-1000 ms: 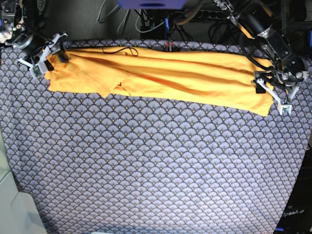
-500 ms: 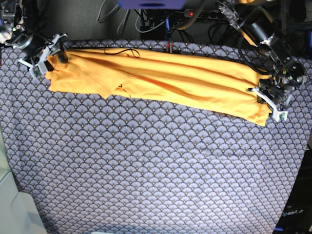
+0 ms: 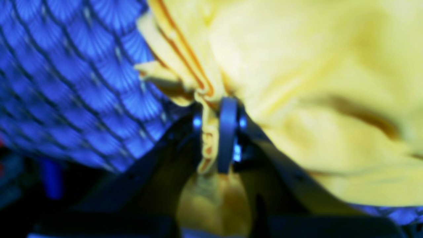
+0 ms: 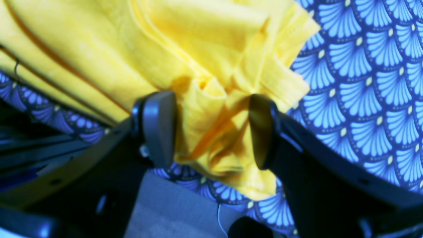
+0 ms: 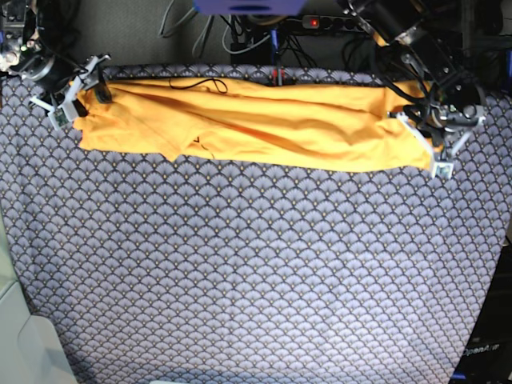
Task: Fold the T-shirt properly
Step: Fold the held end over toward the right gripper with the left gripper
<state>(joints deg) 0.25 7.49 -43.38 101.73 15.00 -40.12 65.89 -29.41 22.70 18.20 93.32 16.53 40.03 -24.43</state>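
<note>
Patterned table point(image 5: 256, 280) carries soft, limp T-shirt point(image 5: 264, 120): your left claw point(image 3: 214, 132) pinches its hem; right claw point(image 4: 211, 129) gapes around bunched cloth.

Base view: evenly lit, no harsh glare; the worktop point(image 5: 256, 272) reads clearly, the area behind its far edge falls dark.
Left wrist view: soft and blurred throughout; the T-shirt point(image 3: 314, 82) looks washed out, pale yellow, with blown highlights at top.
Right wrist view: sharper; tablecloth point(image 4: 370, 66) pattern is crisp, colours oversaturated blue.
Shadows: deep orange-brown in the cloth folds between the jaws; arm parts near the lens go almost black.
</note>
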